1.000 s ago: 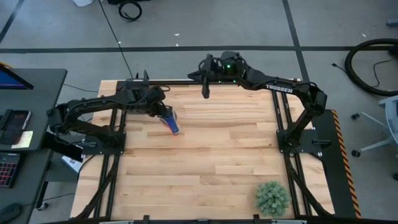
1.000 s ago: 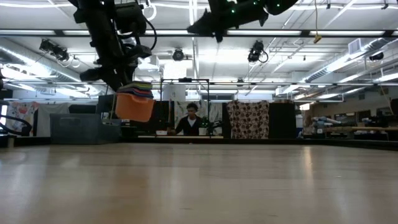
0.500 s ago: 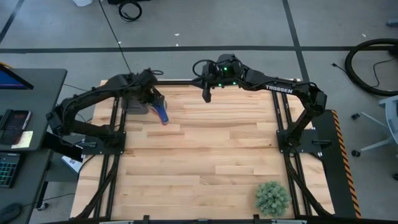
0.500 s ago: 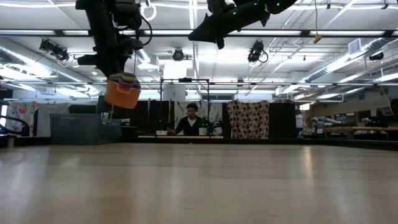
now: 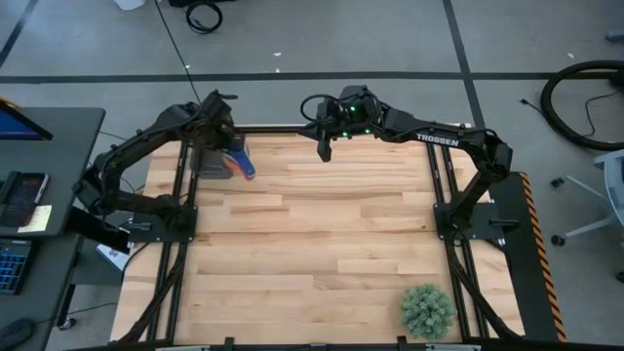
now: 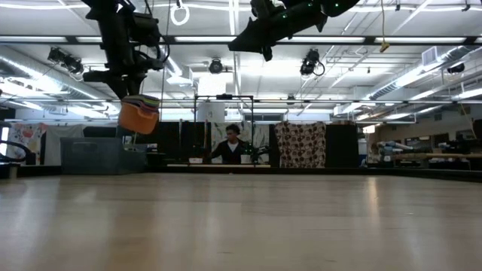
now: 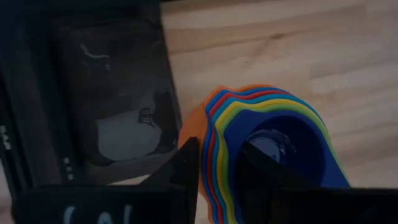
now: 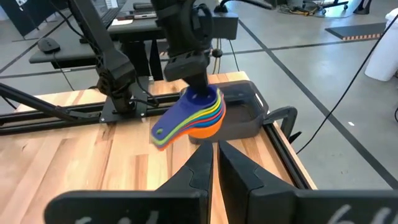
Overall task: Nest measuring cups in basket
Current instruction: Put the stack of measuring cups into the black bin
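Measuring cups (image 8: 196,118) are already nested into one stack, orange outermost and dark blue on top, carried in the air by the left end effector (image 7: 214,180). Its fingers are closed on the stack's rim, one finger outside the orange wall and one inside the bowls. In the right wrist view the stack hangs tilted, handles fanning down and away from the basket (image 8: 245,115), and sits at the basket's near edge, above the tabletop (image 5: 322,244). Low view confirms it's clear of the surface.

Step in hand, as I read it: get the stack over the basket floor and set it down. To do it well:
- Move further over the basket first. The stack looks to be over the rim, not the middle.
- Level the stack before lowering, since tilted bowls could slide apart on release.
- Mind the handles. They stick out sideways and could catch the low wall.
- Lower until the orange base is seated, then open.

Left arm pose: reached to the far left corner of the tabletop, wrist pitched down over the basket. Right end effector (image 5: 323,148) hangs high near the far edge at centre, well apart from the basket, fingers pressed together on nothing, waiting.
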